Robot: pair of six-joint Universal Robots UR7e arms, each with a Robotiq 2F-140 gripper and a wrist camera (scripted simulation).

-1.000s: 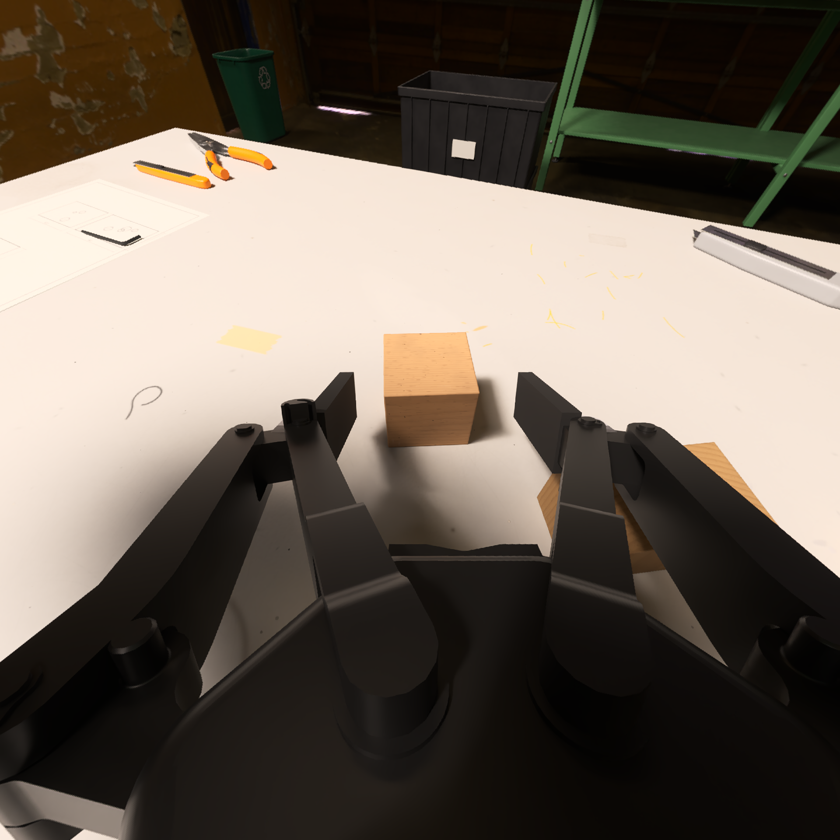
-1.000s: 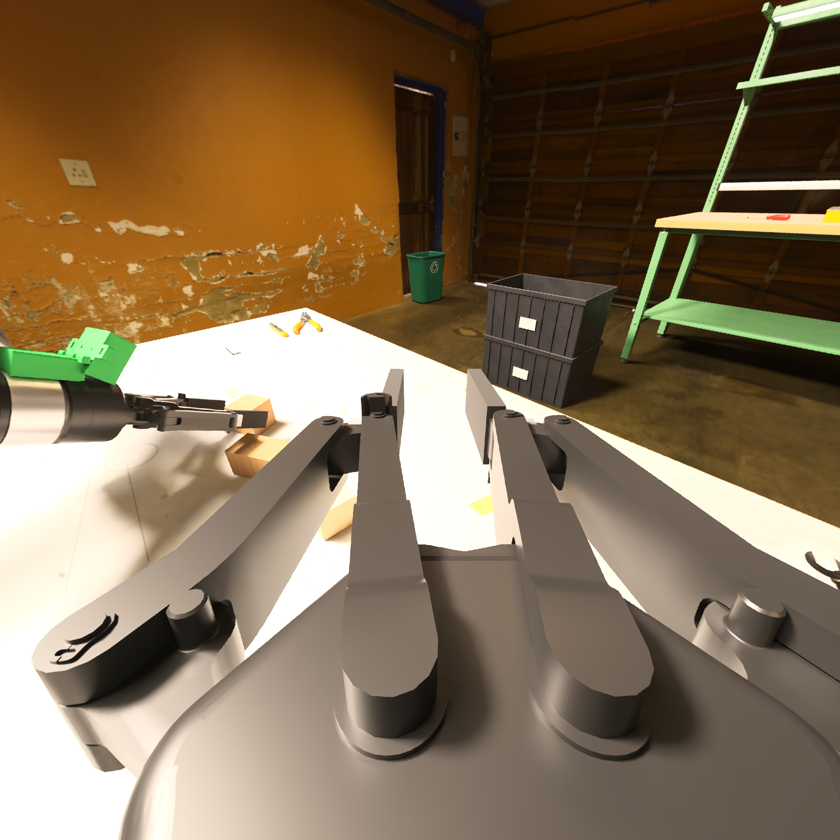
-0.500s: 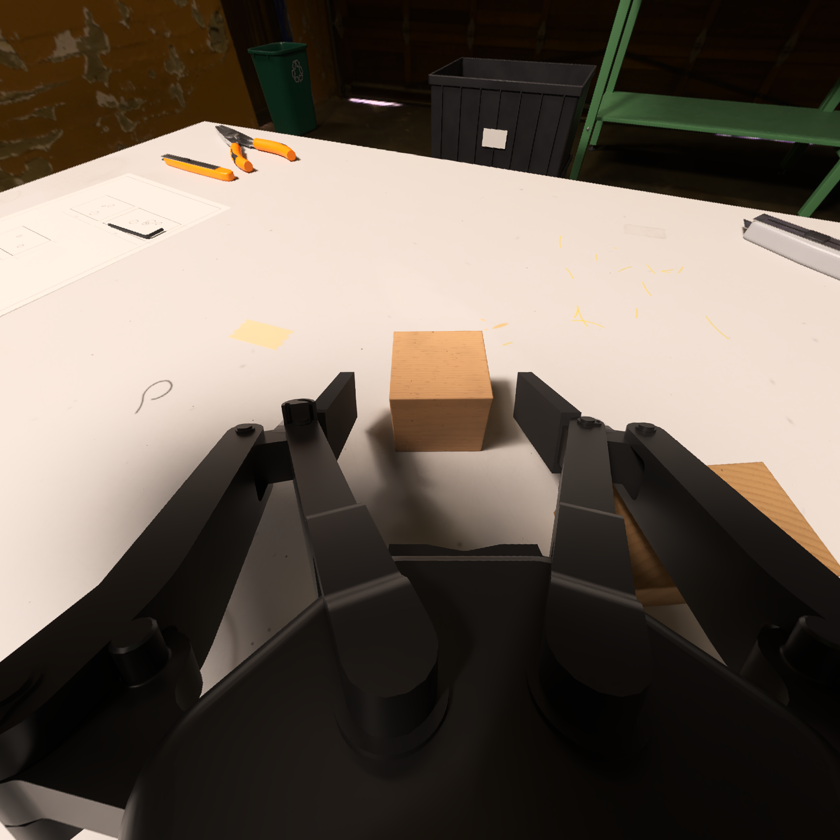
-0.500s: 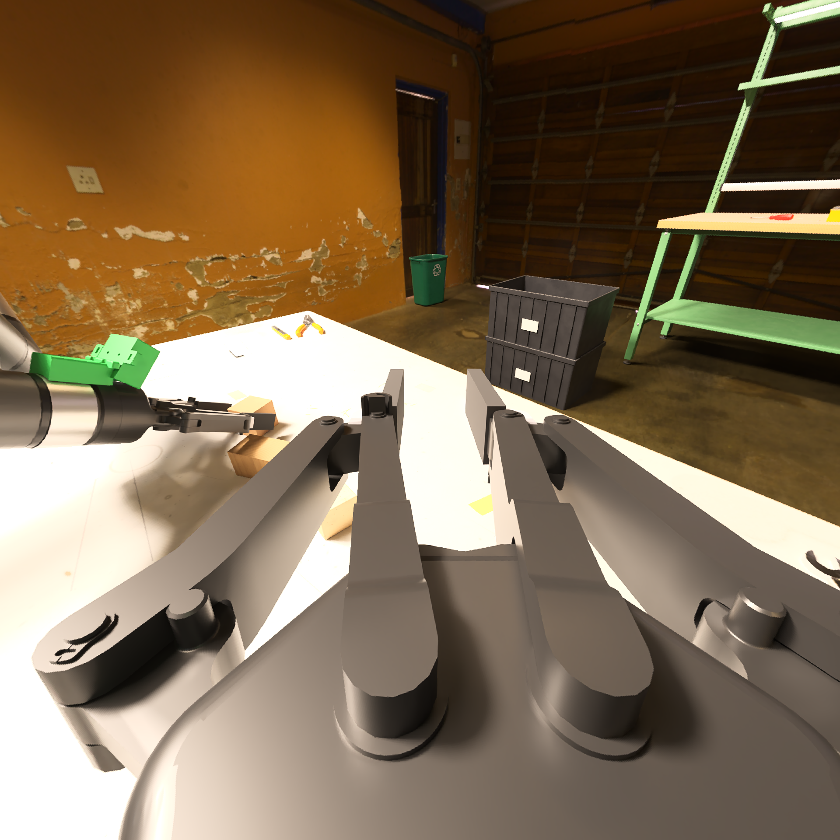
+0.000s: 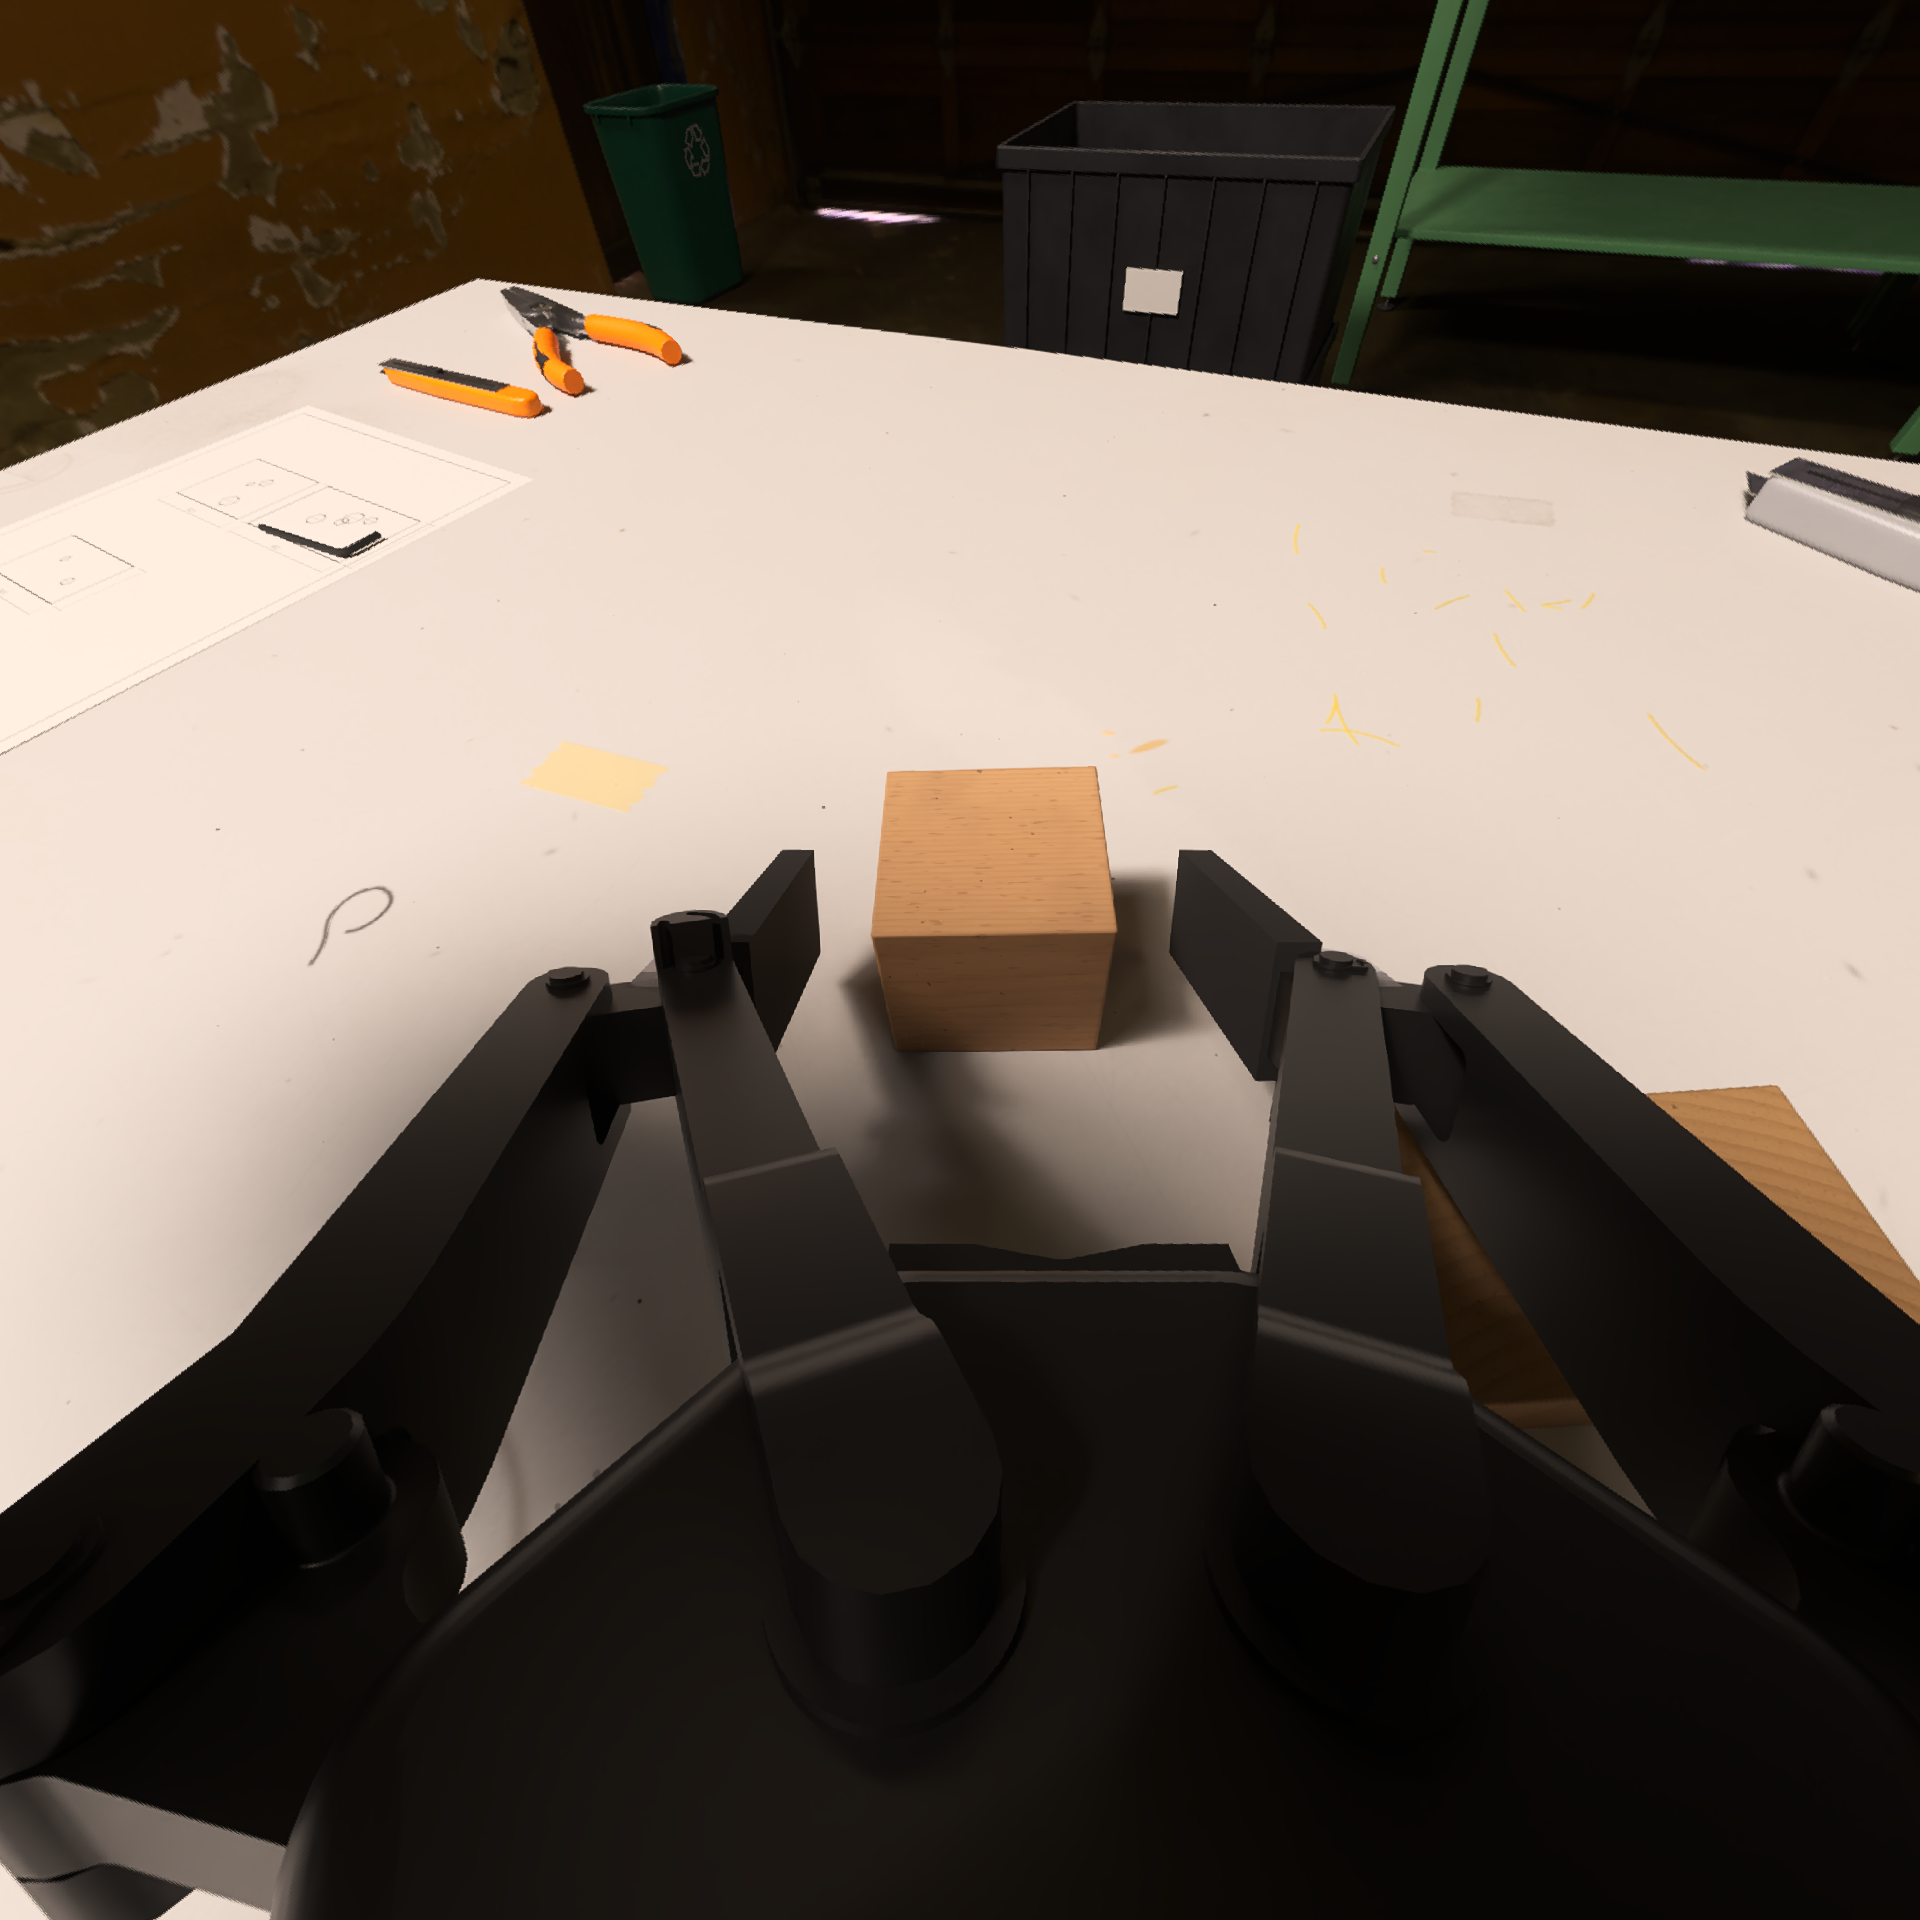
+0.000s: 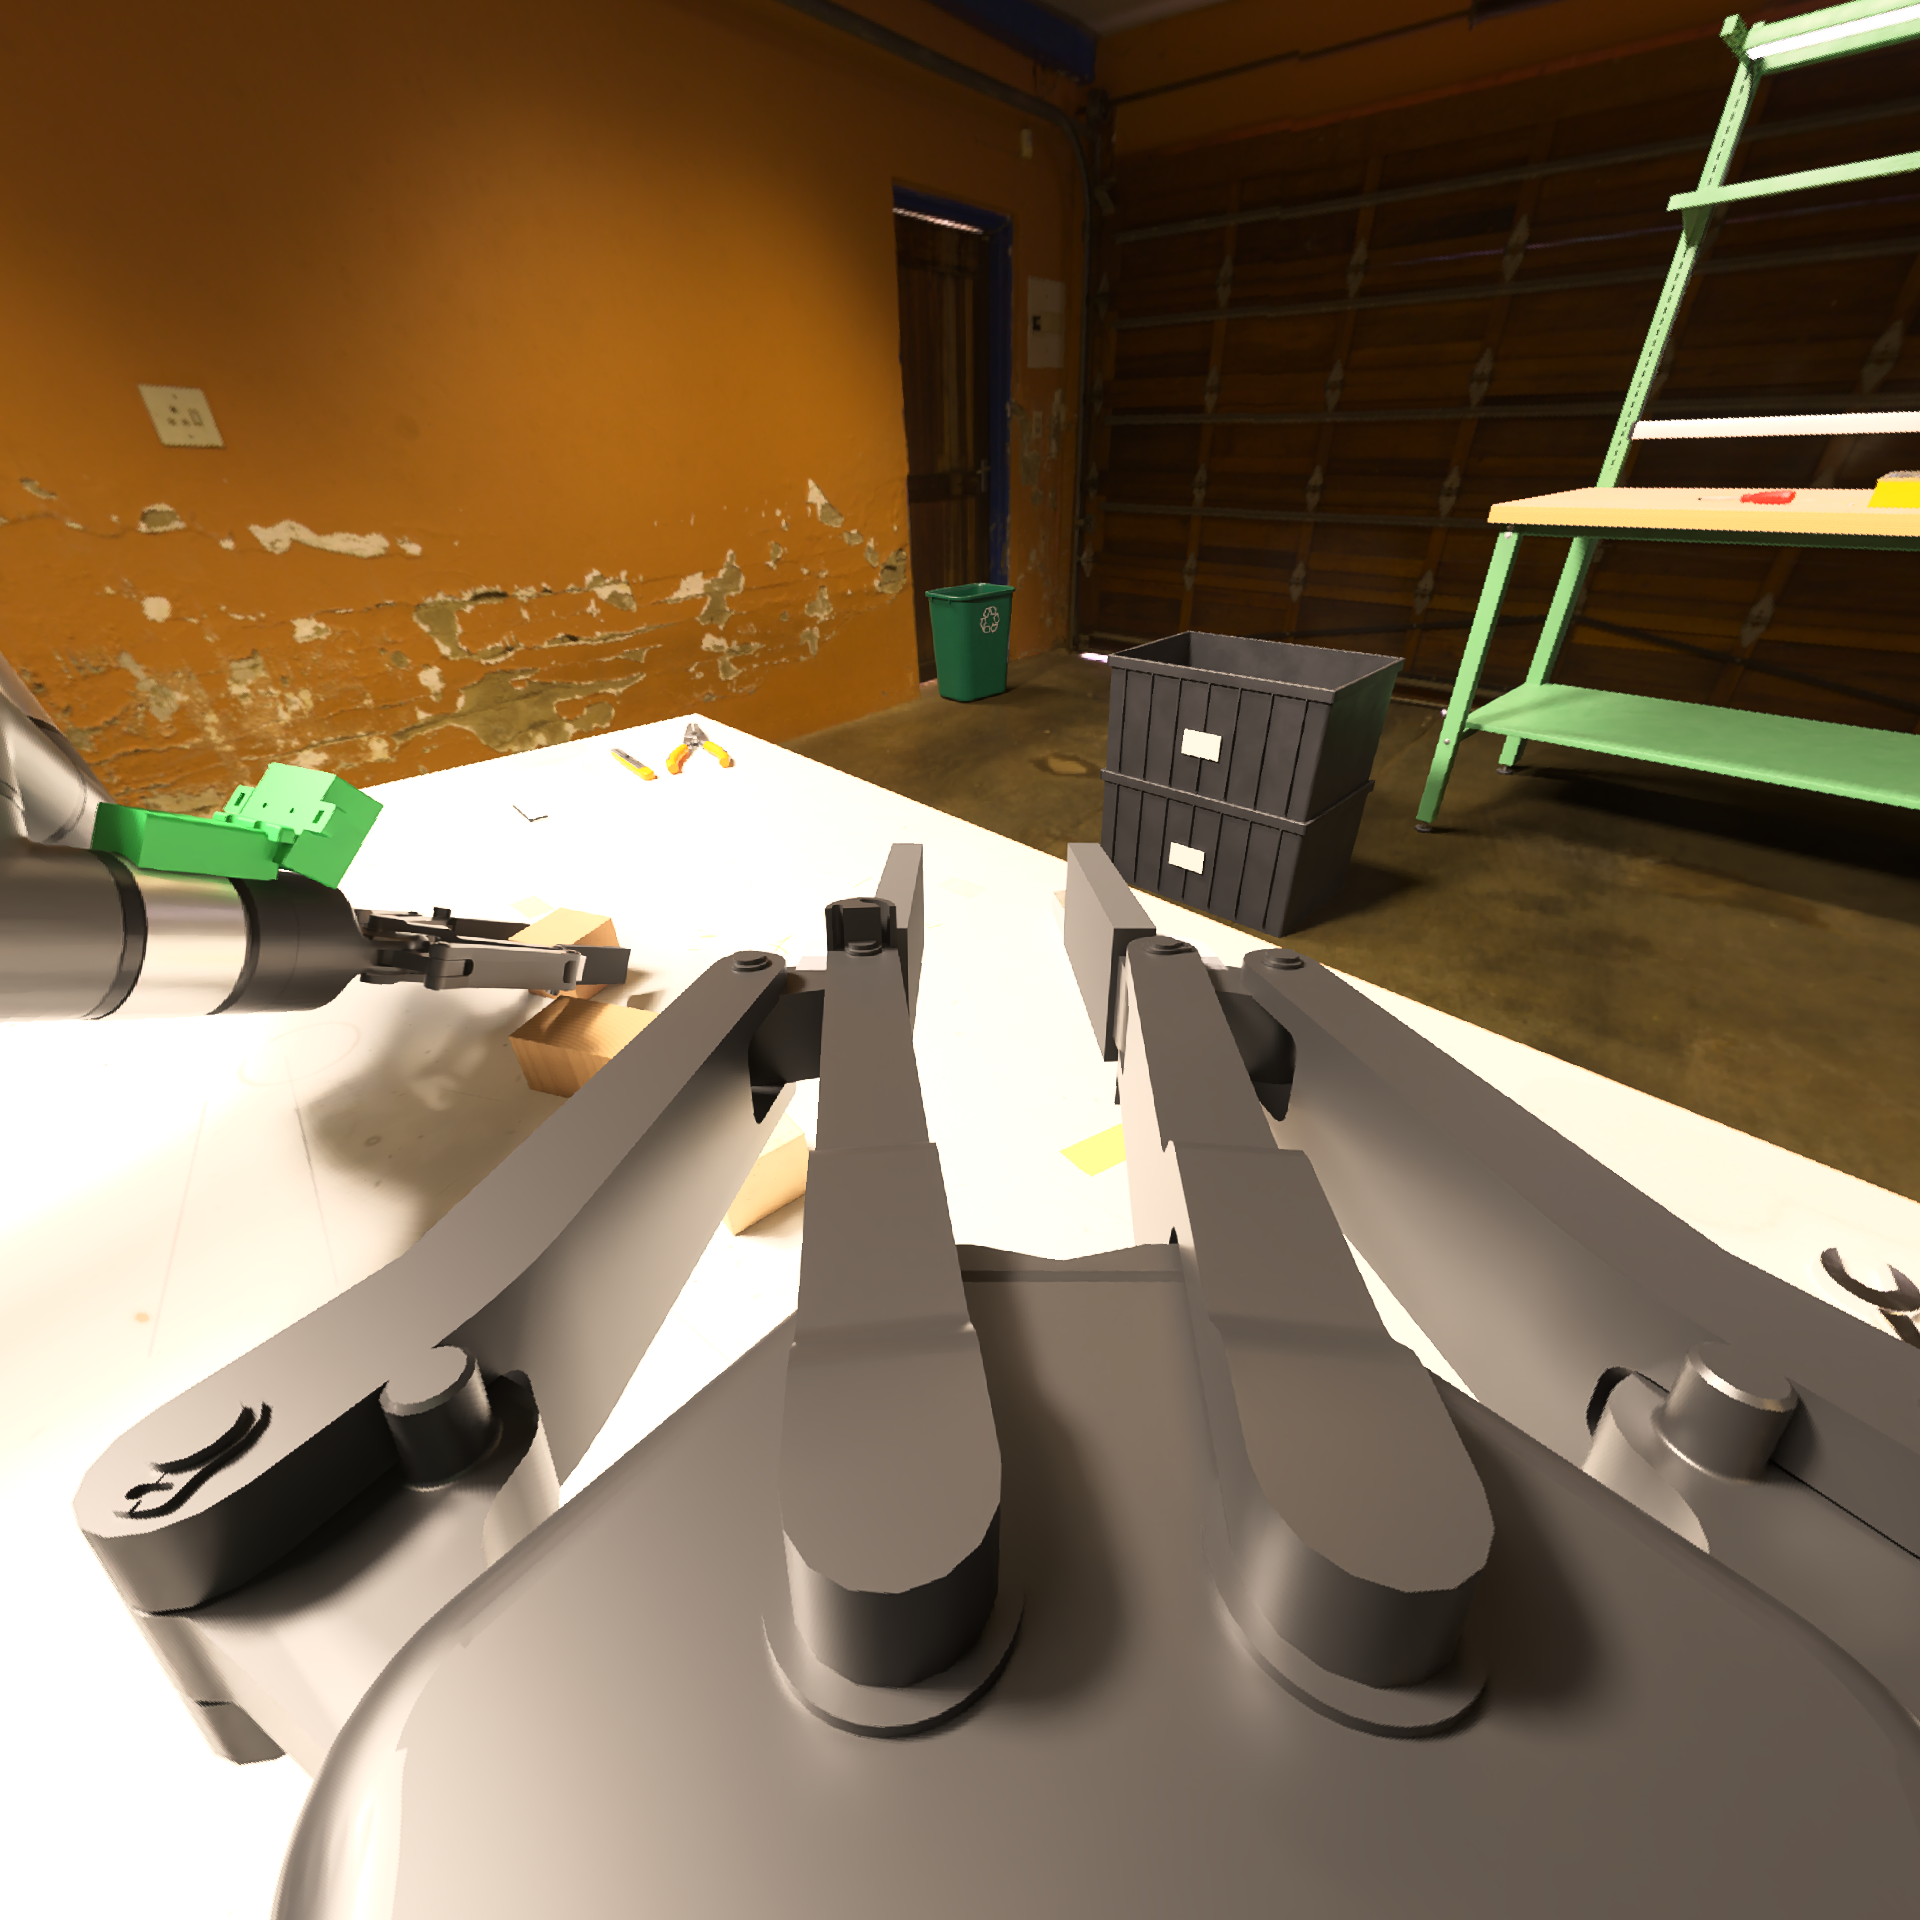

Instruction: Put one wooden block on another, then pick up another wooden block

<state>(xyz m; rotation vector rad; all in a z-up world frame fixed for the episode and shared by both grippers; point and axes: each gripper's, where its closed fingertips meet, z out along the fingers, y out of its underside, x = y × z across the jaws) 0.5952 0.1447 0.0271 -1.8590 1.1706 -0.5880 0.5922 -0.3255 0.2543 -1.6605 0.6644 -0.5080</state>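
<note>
- While the light-brown wooden cube stands on the white table, my left gripper is spread wide, one finger on each side, not touching it.
- If I close off-centre, one pad may push the cube askew.
- My right linkage passes over the flat wooden block and could knock it.
- My right gripper hangs empty, partly open.
</note>
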